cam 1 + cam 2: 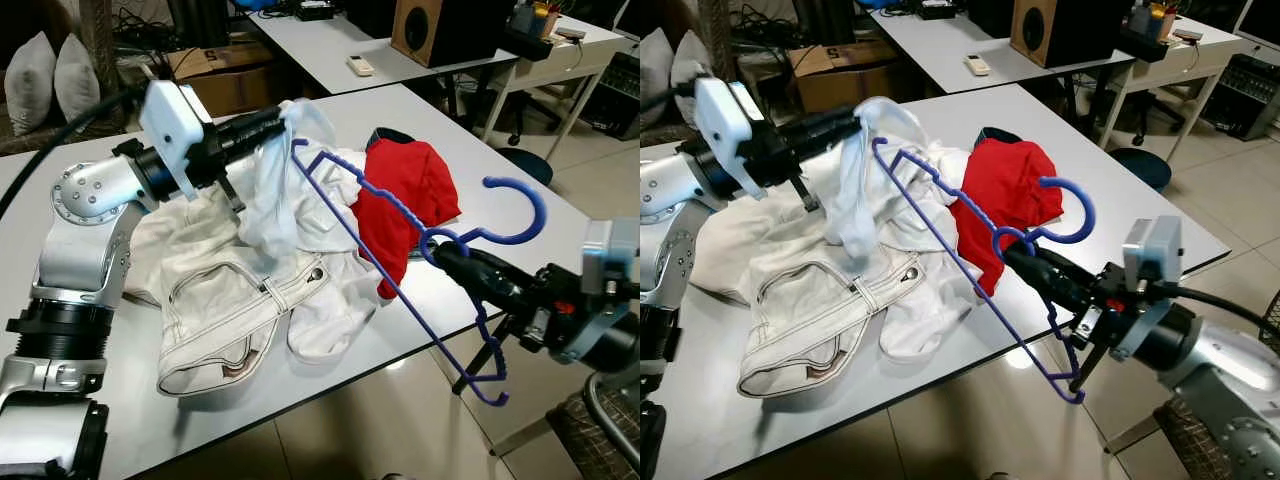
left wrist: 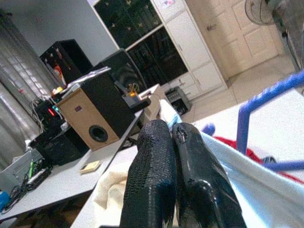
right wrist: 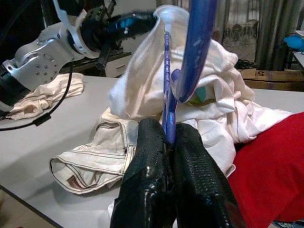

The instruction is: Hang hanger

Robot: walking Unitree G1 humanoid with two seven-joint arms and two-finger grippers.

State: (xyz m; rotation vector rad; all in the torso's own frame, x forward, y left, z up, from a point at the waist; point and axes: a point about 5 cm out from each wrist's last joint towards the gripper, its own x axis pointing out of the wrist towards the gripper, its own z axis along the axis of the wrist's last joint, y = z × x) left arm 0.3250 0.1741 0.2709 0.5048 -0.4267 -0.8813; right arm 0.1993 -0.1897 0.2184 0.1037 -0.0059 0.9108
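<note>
My right gripper (image 1: 445, 252) is shut on the neck of a blue plastic hanger (image 1: 516, 184), just below its hook, off the table's near right edge. The hanger slants up and left, and its far end is just short of a pale white garment (image 1: 265, 190). My left gripper (image 1: 278, 120) is shut on the top edge of that garment and holds it lifted over the table. In the right wrist view the hanger bar (image 3: 167, 85) runs up from between the shut fingers (image 3: 147, 156) toward the raised garment. A red garment (image 1: 410, 190) and cream trousers (image 1: 220, 300) lie on the white table (image 1: 480, 180).
A second white table behind carries a remote (image 1: 360, 66) and a wooden speaker (image 1: 418, 28). A cardboard box (image 1: 225, 75) and grey cushions (image 1: 50, 75) are at the back left. A dark stool (image 1: 525, 165) stands by the table's right side, over a tiled floor.
</note>
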